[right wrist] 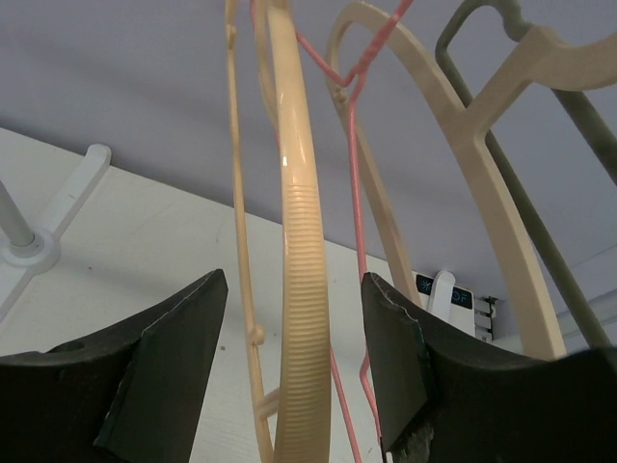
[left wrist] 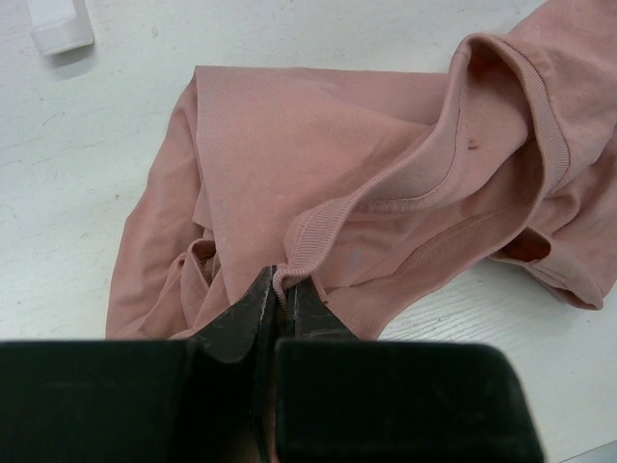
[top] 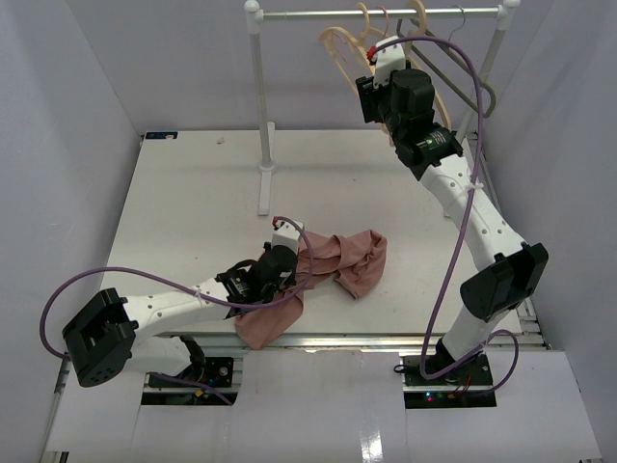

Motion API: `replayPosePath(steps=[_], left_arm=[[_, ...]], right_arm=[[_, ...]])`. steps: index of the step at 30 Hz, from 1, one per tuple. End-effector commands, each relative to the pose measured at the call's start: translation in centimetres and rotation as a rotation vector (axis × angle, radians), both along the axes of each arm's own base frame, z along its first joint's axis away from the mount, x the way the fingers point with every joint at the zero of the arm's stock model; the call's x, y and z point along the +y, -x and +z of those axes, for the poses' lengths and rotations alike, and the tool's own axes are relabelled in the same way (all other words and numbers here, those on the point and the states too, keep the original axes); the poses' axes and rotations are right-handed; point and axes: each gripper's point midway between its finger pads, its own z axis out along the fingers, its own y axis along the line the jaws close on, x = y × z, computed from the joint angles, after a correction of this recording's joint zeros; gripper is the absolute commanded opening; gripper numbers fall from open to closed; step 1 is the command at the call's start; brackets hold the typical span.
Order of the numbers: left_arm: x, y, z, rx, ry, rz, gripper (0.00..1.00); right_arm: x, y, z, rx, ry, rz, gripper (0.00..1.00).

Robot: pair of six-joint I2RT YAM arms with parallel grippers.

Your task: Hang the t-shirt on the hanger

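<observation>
The dusty-pink t-shirt (top: pixel 349 257) lies crumpled on the white table near its front edge. My left gripper (top: pixel 287 268) is low over it. In the left wrist view that gripper (left wrist: pixel 281 285) is shut on the ribbed collar edge of the t-shirt (left wrist: pixel 318 145). The beige hanger (top: pixel 339 48) hangs from the rack at the back. My right gripper (top: pixel 370 95) is raised up to it. In the right wrist view the hanger's ribbed arm (right wrist: pixel 301 289) passes between the open jaws of that gripper (right wrist: pixel 294 333), touching neither finger.
The clothes rack's rail (top: pixel 386 13) and post (top: pixel 260 96) stand at the back of the table (top: pixel 193 193). A thin pink wire hanger (right wrist: pixel 353 193), a second beige hanger (right wrist: pixel 482 164) and a grey hanger (right wrist: pixel 578 106) hang beside the gripped-around one.
</observation>
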Motion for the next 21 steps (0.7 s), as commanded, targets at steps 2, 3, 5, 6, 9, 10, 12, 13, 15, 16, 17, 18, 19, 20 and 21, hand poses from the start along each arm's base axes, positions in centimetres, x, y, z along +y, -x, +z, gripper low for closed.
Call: replayPosePath(steps=[2,3,5,6,9,10,12,13,15,16,17,18,19,20,21], left_arm=[[-0.1,-0.5,0.9,-0.016,0.013,0.017,0.00],[-0.2,-0.5,0.9,-0.016,0.013,0.017,0.00],[-0.2,-0.6,0.9,-0.016,0.011,0.018,0.00],[-0.1,-0.6,0.9,-0.015,0.009,0.019,0.00],[-0.2,-0.5,0.9,-0.012,0.012,0.017,0.00],[-0.3,-0.4,0.9,-0.009,0.017,0.014,0.00],[-0.4,-0.4,0.9,-0.005,0.023,0.008,0.00],[-0.4,-0.3,0.9,-0.005,0.024,0.008,0.00],[-0.3,-0.4,1.0,-0.007,0.024,0.010,0.00],[-0.3,-0.4,1.0,-0.010,0.023,0.014,0.00],[-0.2,-0.4,1.0,-0.009,0.022,0.016,0.00],[-0.2,-0.4,0.9,-0.009,0.021,0.018,0.00],[-0.2,-0.4,0.9,-0.010,0.022,0.018,0.00],[-0.2,-0.4,0.9,-0.009,0.022,0.018,0.00],[-0.2,-0.4,0.8,-0.007,0.019,0.019,0.00]], right_arm=[[1.1,-0.3,2.2,-0.038,-0.035,0.050,0.60],[1.2,-0.5,2.2,-0.038,-0.041,0.049,0.60],[1.3,-1.0,2.0,-0.034,-0.049,0.037,0.57],[1.3,-1.4,1.8,-0.029,-0.053,0.029,0.56],[1.6,-2.0,2.0,-0.032,-0.073,0.021,0.50],[1.7,-2.2,1.8,-0.028,-0.078,0.019,0.49],[1.9,-2.7,1.5,-0.022,-0.086,0.014,0.46],[2.0,-2.8,1.4,-0.021,-0.089,0.010,0.45],[2.0,-3.1,1.3,-0.019,-0.095,-0.001,0.43],[1.9,-3.3,1.3,-0.019,-0.097,-0.009,0.40],[1.8,-3.4,1.3,-0.020,-0.098,-0.016,0.37],[1.8,-3.4,1.3,-0.021,-0.099,-0.023,0.34],[1.6,-3.4,1.3,-0.021,-0.098,-0.028,0.30],[1.5,-3.5,1.4,-0.024,-0.097,-0.037,0.25],[1.2,-3.6,1.6,-0.029,-0.098,-0.053,0.22]])
